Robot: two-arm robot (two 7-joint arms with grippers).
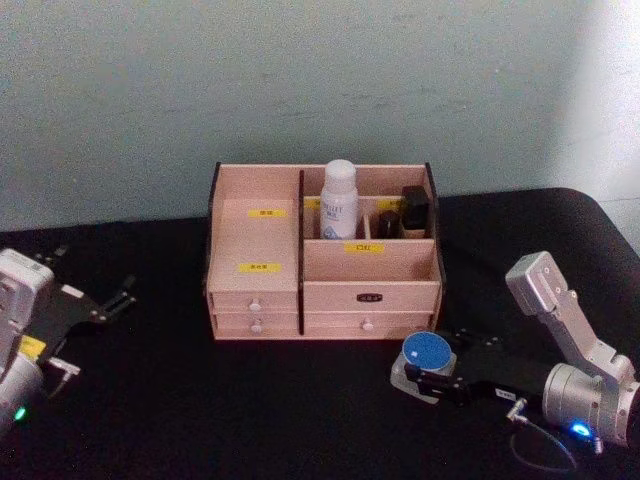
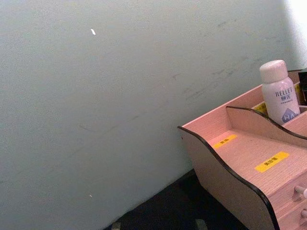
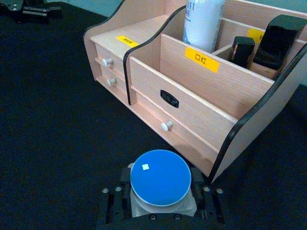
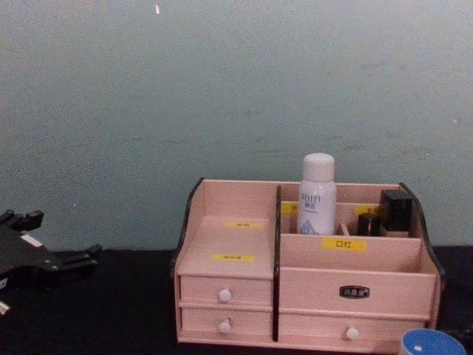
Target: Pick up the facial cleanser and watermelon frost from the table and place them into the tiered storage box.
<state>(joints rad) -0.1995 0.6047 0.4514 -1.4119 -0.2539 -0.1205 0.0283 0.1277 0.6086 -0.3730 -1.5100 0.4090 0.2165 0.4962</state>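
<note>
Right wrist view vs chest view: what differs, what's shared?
Right wrist, not chest: the right gripper closing on the squat clear glass jar with a round blue lid, glass sides included. Chest, not right wrist: the rounded cap of the tall white cylindrical bottle. Both: the pale pink wooden storage box, that bottle standing in a rear compartment, two dark bottles beside it, the jar's lid, the open left gripper parked at left.

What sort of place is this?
Probably a robot test bench, not a home: a black table against a plain wall, one tiered storage box, the right gripper closing on the watermelon frost, and the left gripper idle at the table's left.
</note>
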